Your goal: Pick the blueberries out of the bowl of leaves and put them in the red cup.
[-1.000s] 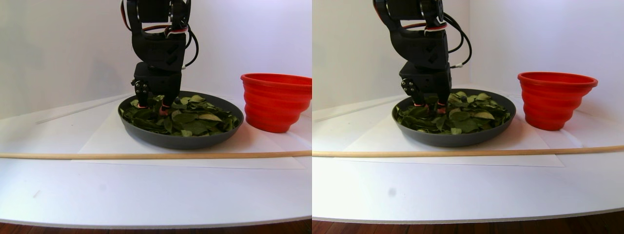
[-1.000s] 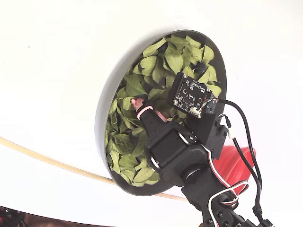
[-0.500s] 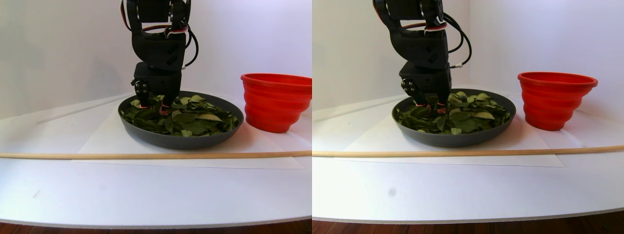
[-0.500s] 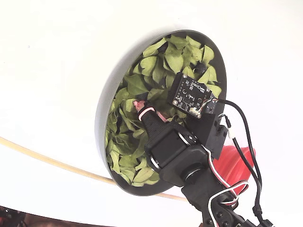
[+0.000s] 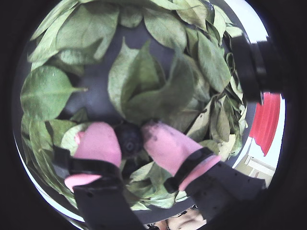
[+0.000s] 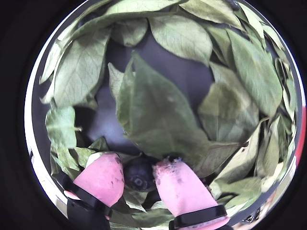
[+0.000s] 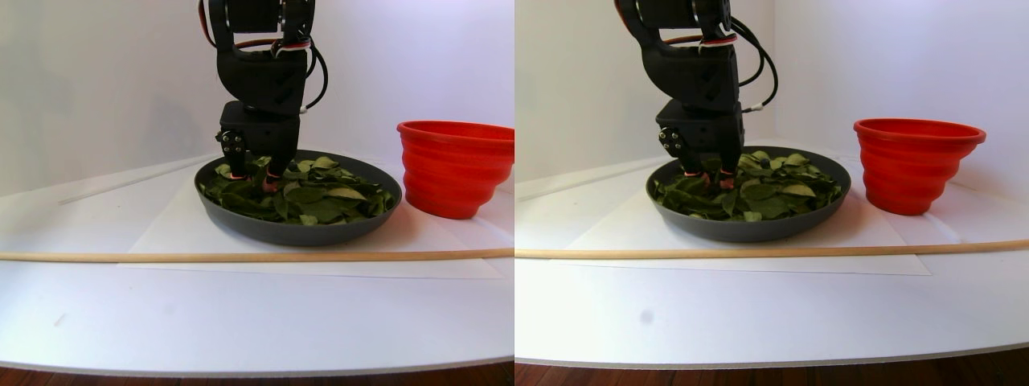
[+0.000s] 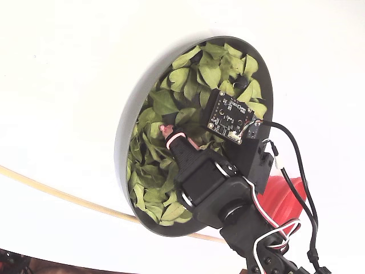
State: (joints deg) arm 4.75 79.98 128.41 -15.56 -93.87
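Note:
A dark blueberry [image 5: 128, 140] [image 6: 139, 175] sits between my pink fingertips in both wrist views, touched on both sides. My gripper [image 5: 128, 141] [image 6: 138, 173] [image 7: 251, 173] [image 8: 179, 137] is shut on it, low among the leaves [image 8: 199, 68] [image 7: 321, 201] in the left part of the dark grey bowl [image 7: 297, 233] [image 8: 121, 148] as the stereo pair view shows it. Bare grey bowl bottom shows just past the berry. The red cup [image 7: 454, 169] [image 8: 282, 197] [image 5: 266, 122] stands right of the bowl in the stereo pair view, close to its rim.
A thin wooden strip [image 7: 241, 256] [image 8: 51, 191] lies across the white table in front of the bowl. White walls close the scene behind. The arm's black body and cables [image 8: 228, 200] hang over the bowl's left part in the stereo pair view.
The pink fingertips have drawn closer together among the leaves over the last second. The arm has barely shifted; bowl and cup are unmoved.

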